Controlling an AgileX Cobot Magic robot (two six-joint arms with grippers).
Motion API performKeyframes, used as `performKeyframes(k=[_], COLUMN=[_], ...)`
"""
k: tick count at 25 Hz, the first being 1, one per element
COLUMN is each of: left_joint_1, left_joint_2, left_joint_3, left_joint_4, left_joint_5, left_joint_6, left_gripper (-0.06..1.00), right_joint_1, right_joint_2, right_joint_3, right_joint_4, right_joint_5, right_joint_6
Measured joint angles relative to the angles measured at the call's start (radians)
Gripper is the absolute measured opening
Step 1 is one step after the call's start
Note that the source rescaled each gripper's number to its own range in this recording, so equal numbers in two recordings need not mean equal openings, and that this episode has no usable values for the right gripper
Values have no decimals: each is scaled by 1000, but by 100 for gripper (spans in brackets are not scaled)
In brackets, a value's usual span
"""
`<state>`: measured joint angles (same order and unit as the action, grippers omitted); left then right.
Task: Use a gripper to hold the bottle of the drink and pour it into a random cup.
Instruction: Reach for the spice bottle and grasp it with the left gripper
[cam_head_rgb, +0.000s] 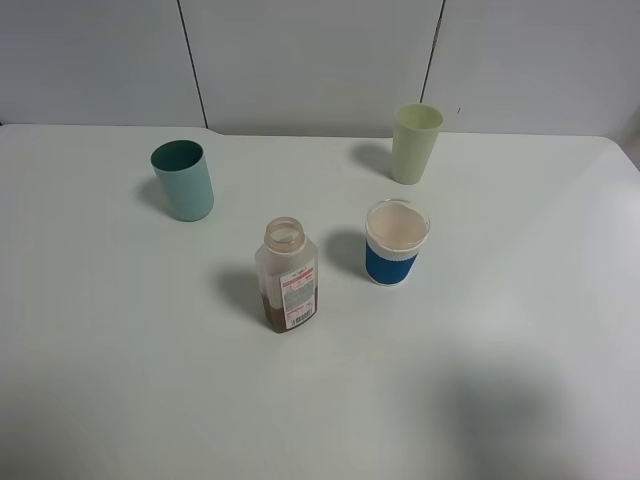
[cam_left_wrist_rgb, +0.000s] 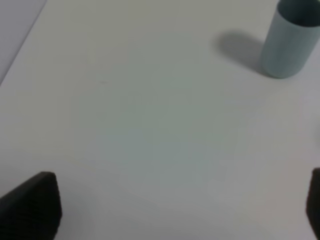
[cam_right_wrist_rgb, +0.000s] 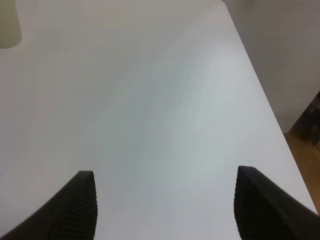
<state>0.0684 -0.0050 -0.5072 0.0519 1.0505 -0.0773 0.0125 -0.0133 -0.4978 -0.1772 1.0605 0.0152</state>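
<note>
**Nothing gripped yet: the reach for the bottle comes first**

I judge the task to be at its opening step, the approach. Neither arm shows in the high view, and nothing on the table looks handled.

The bottle stands upright near the middle of the table with its neck uncapped. The cup, the teal one, stands upright behind it on the left side, well apart. A pale cup stands at the back right. A banded cup stands near the bottle on its right, not touching it. The drink is only a shallow dark layer at the bottle's base.

The left gripper has its jaws as wide apart as they go, over bare table, holding and touching nothing. Its camera shows the cup ahead but not the bottle. The right gripper is also spread, empty, over bare table, with the pale cup at the edge of its view.

My next move, as I read it, is to bring one gripper to the bottle's body below the neck. I would close squarely on the flat sides and keep it upright until it is over the cup.
</note>
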Motion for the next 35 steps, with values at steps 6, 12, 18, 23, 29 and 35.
performKeyframes(k=[6,12,18,23,29,35], left_joint_1=[0,0,0,0,0,0], left_joint_2=[0,0,0,0,0,0], left_joint_3=[0,0,0,0,0,0], left_joint_4=[0,0,0,0,0,0], left_joint_5=[0,0,0,0,0,0], left_joint_6=[0,0,0,0,0,0], left_gripper=[100,100,100,100,100,100], right_joint_1=[0,0,0,0,0,0], right_joint_2=[0,0,0,0,0,0], right_joint_3=[0,0,0,0,0,0], right_joint_4=[0,0,0,0,0,0], right_joint_5=[0,0,0,0,0,0], right_joint_6=[0,0,0,0,0,0])
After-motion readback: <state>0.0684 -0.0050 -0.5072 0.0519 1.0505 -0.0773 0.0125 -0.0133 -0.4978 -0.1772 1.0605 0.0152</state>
